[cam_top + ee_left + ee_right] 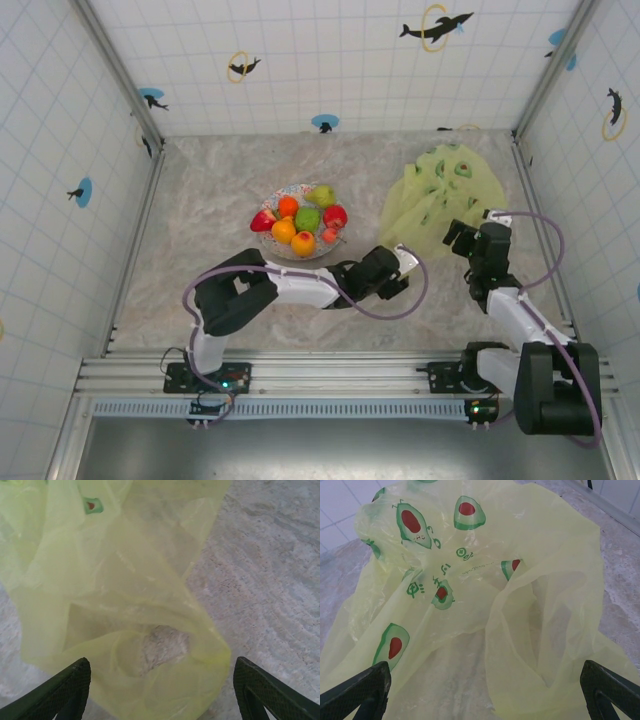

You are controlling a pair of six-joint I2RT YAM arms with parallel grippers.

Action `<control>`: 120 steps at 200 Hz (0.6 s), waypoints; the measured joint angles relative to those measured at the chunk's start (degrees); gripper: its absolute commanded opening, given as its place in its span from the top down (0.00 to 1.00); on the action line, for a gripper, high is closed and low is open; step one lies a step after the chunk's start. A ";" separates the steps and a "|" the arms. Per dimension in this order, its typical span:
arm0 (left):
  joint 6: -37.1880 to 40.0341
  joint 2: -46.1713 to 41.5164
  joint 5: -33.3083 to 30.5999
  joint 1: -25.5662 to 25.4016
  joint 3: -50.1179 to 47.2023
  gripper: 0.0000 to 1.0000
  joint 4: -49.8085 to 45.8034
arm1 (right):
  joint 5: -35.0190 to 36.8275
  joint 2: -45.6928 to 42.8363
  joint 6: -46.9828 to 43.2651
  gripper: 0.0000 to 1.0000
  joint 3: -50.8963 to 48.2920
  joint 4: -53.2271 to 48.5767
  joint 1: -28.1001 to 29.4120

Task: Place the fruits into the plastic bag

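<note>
Top view: glossy, rounded fruits (300, 225) lie heaped on a round patterned plate (280, 192) left of the crinkled, translucent yellow-green plastic bag (440, 190); the left fingers (404, 262) are stretched out to the bag's near-left edge and the right fingers (458, 238) sit at its near edge. Left wrist view: the textured dark left fingers (65, 690) stand wide apart over the bag's thin folded film. Right wrist view: the right fingers (365, 692) are likewise spread wide before the bag's avocado-printed folds.

plate (277, 193): round, patterned, mid-table | table (200, 200): grey marbled | walls (330, 70): white tiled, dolphin stickers (436, 26)
</note>
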 measured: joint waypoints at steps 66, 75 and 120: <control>3.82 3.78 2.32 -0.72 3.54 0.31 -0.59 | -1.16 -0.04 0.85 0.00 -0.02 -0.24 -0.09; 4.26 4.55 2.03 -0.72 4.26 0.35 -0.59 | -1.29 -0.04 0.96 0.00 -0.02 -0.24 -0.09; 5.07 8.96 -2.47 -0.76 7.58 0.56 -0.59 | -1.88 -0.17 1.40 0.00 -0.02 -0.26 -0.09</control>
